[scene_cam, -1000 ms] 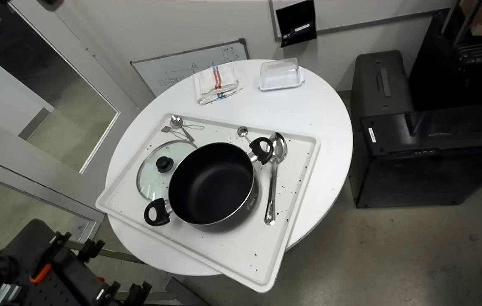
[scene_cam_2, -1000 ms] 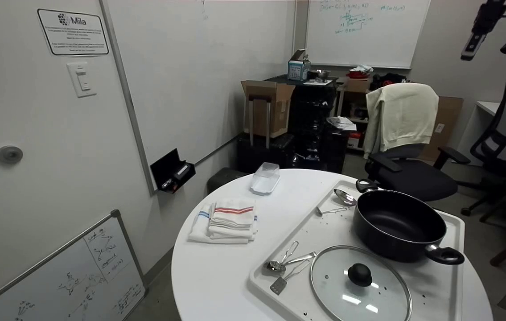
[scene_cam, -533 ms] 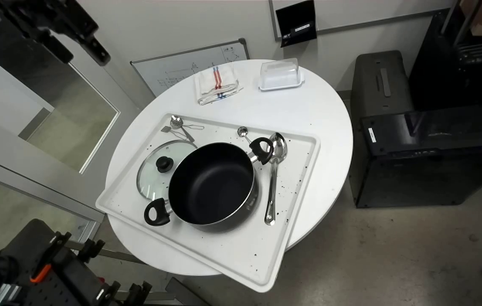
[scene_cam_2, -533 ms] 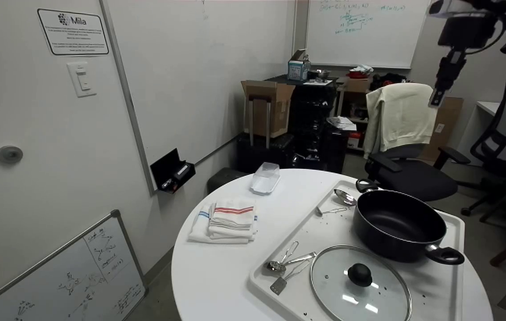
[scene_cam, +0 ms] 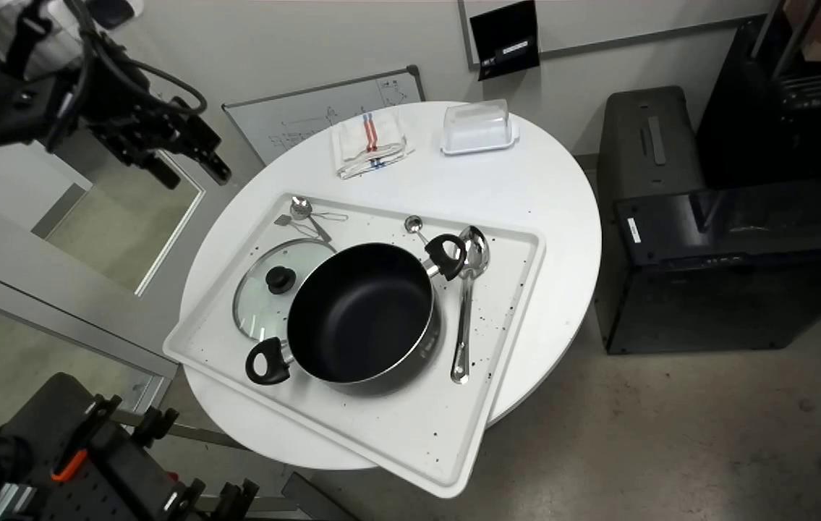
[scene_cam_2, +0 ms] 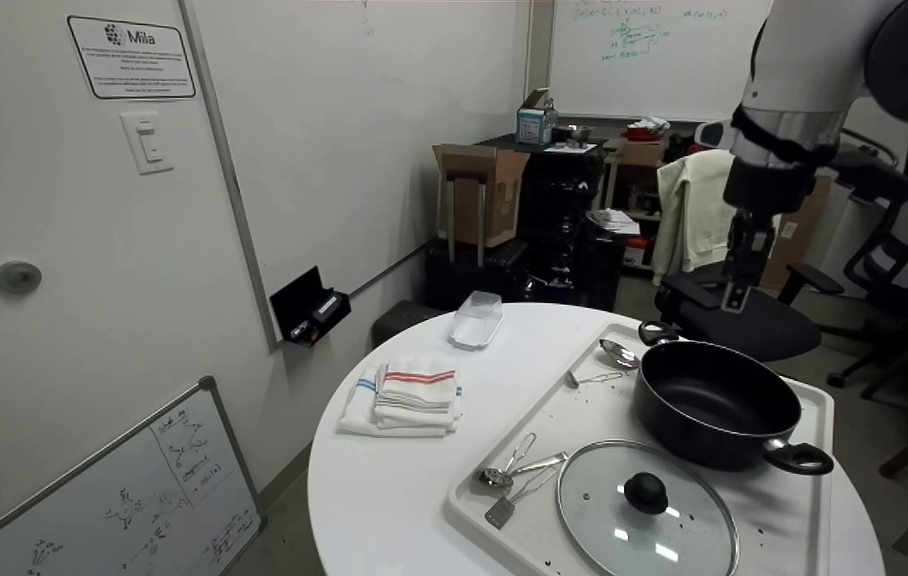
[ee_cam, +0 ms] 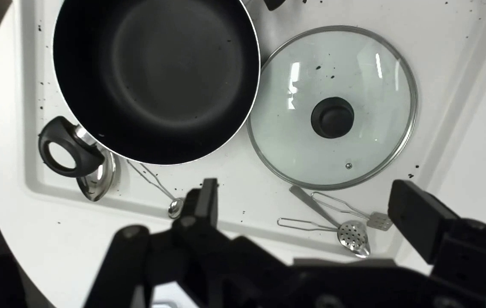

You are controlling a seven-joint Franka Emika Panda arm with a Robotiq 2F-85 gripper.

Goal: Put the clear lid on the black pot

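Note:
The clear lid (scene_cam: 260,307) lies flat on the tray with its dark knob (scene_cam: 280,280) up, beside the black pot (scene_cam: 363,315). The lid also shows in an exterior view (scene_cam_2: 610,524) and in the wrist view (ee_cam: 290,137). The pot stands upright and uncovered; it shows in an exterior view (scene_cam_2: 714,400) and, cut off by the top edge, in the wrist view (ee_cam: 178,72). My gripper (scene_cam: 197,178) is in the air above and off to one side of the tray. In the wrist view my gripper (ee_cam: 305,183) is wide open with nothing between its fingers.
The white tray (scene_cam: 388,427) overhangs the round table's edge. Small utensils (ee_cam: 352,235) lie beside the lid. A large spoon (scene_cam: 464,311) lies by the pot. Folded towels (scene_cam_2: 418,396) and a clear-covered dish (scene_cam: 479,129) stand on the table (scene_cam_2: 390,496).
My arm has come into view, moving down and toward the table in both exterior views. The lid, pot and utensils have not moved.

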